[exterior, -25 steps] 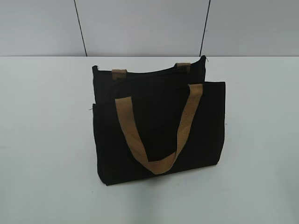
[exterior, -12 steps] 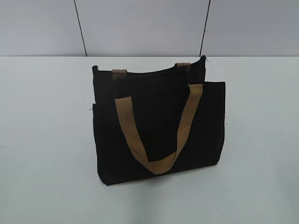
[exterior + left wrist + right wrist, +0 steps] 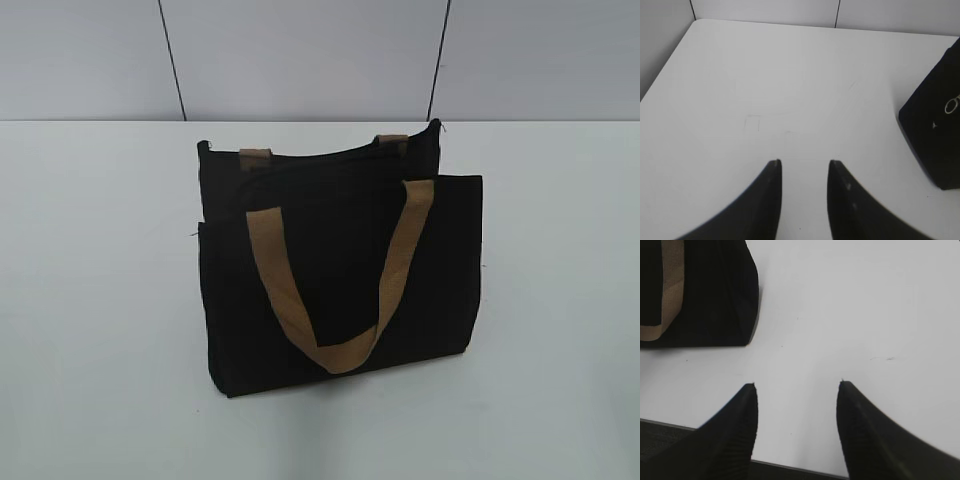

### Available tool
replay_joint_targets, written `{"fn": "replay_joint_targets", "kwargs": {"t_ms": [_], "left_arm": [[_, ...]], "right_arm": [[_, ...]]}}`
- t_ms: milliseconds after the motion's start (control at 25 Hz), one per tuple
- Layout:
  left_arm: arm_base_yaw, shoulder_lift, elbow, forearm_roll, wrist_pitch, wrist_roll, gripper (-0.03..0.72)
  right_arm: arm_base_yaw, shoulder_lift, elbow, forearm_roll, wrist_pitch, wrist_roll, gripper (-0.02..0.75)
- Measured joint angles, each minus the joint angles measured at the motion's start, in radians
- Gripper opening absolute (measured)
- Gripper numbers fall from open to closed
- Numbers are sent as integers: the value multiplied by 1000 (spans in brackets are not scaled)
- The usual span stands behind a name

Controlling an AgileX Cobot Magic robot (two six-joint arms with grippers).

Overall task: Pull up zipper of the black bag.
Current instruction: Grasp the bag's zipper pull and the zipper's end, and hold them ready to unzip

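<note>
The black bag [image 3: 340,270] stands upright in the middle of the white table, its front pocket panel facing me, one tan handle [image 3: 340,290] hanging down its front. Its zipper line [image 3: 320,160] runs along the top edge between the two sides; the pull tab cannot be made out. Neither gripper shows in the exterior view. In the left wrist view my left gripper [image 3: 804,162] is open and empty over bare table, the bag's end [image 3: 935,135] to its right. In the right wrist view my right gripper [image 3: 797,386] is open and empty, the bag's corner [image 3: 715,295] up and left of it.
The white table [image 3: 90,300] extends on both sides of the bag. A grey panelled wall [image 3: 300,55] stands behind it. The table's near edge [image 3: 790,467] shows just below my right gripper, and its far left corner [image 3: 695,22] in the left wrist view.
</note>
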State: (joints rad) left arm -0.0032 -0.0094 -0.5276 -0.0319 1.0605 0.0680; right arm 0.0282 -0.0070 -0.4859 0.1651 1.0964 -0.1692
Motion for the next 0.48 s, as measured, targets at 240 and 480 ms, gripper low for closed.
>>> {"fn": "replay_joint_targets", "kwargs": {"t_ms": [240,480], "left_arm": [[0,0,0,0,0,0,241],[0,17,0,0,-1,88,396]], "right_arm": [[0,0,0,0,0,0,400],[0,0,0,0,-1,0,400]]}}
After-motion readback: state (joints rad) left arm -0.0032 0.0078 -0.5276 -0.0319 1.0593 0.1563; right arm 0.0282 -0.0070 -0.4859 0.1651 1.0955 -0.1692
